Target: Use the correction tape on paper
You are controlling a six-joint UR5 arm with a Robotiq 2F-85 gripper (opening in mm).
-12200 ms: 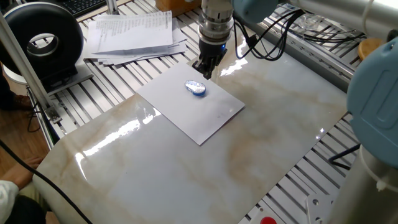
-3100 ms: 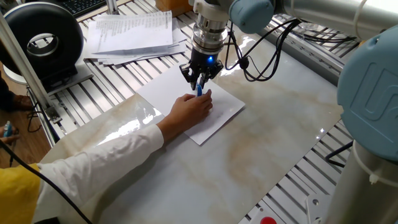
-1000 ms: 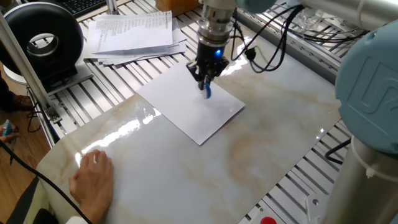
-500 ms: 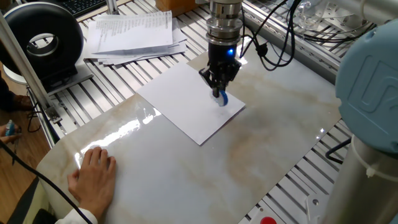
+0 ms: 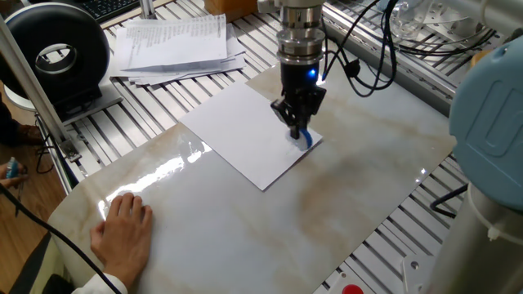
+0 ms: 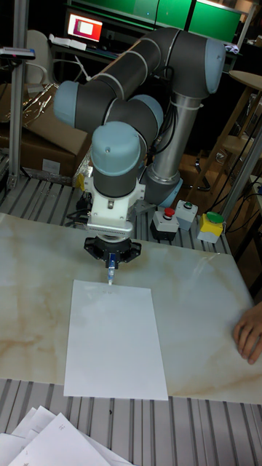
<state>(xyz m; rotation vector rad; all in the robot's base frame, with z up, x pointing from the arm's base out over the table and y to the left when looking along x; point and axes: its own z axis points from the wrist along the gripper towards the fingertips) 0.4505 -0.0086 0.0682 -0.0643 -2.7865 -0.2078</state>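
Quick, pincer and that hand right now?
Pincer: shut on the tape, tip down above the paper's edge.
Hand: flat on the table, holding nothing.

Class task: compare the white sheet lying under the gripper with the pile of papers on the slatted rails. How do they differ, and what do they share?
The paper is a single blank sheet; the stack of papers is several printed sheets, fanned unevenly. The paper lies on the marble top; the stack rests on the slatted rails. The correction tape touches neither. Both are white and flat.
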